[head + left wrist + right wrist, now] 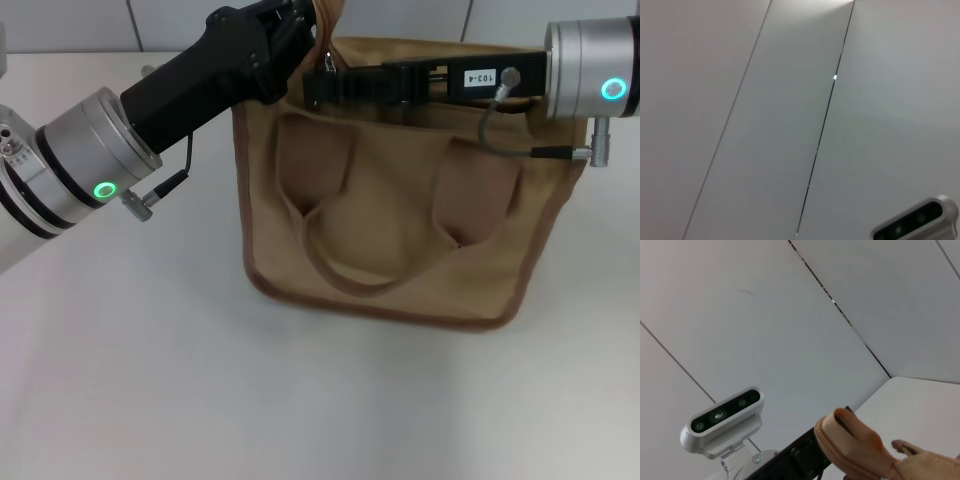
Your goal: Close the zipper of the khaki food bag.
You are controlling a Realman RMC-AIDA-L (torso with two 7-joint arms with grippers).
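Note:
The khaki food bag (400,240) stands on the white table, its front handle (340,265) hanging down its face. My left gripper (305,25) reaches the bag's top left corner and is shut on a tan strap (328,18) that rises upright beside it. The right wrist view shows that strap (850,437) looping out of the black left gripper (795,460). My right gripper (318,85) lies along the bag's top edge, its tip at the left end. A small silver zipper pull (328,63) glints just above the tip. The arm hides the zip line.
White table (150,380) spreads out in front of and to the left of the bag. A grey panelled wall (790,100) stands behind. Each wrist view shows the other arm's camera housing (722,422) (915,222).

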